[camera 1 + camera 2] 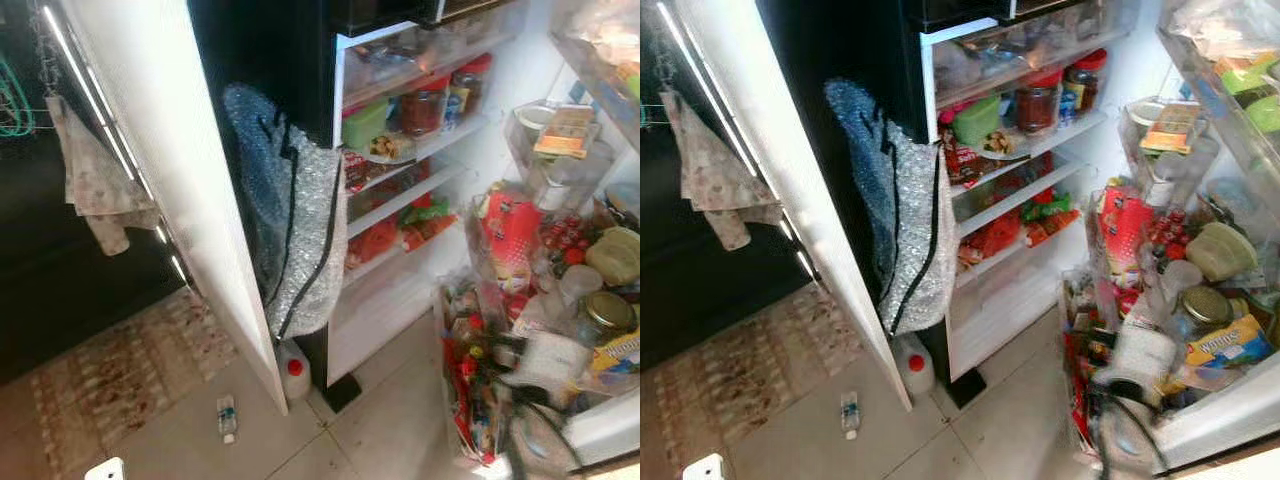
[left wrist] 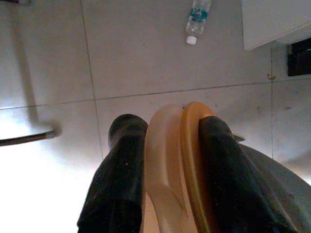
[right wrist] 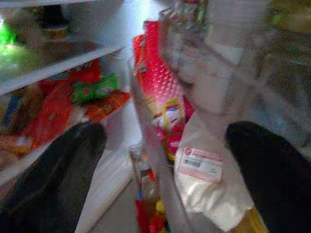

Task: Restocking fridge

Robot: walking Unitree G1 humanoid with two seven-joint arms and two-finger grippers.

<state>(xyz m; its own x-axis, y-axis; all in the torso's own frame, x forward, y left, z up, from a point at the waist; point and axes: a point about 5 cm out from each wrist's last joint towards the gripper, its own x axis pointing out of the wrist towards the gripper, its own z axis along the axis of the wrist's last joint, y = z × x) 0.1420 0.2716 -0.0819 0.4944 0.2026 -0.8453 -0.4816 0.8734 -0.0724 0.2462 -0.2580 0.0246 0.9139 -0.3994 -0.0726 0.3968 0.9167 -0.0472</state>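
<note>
Left gripper (image 2: 167, 160) clamps a tan, rounded plastic piece (image 2: 177, 170) over the grey tiled floor (image 2: 141, 53), near a small clear water bottle (image 2: 197, 19) lying there. Right gripper (image 3: 165, 160) is spread wide at the crowded door rack (image 3: 155, 160) of the open white fridge (image 1: 400, 290), white labelled bag (image 3: 206, 179) between its fingers, contact unclear.

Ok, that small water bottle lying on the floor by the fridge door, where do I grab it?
Take the water bottle across its labelled middle, coming down from above and clamping across its width. It lies flat on the floor, so only top and sides are free, and the cap end tapers.
</note>
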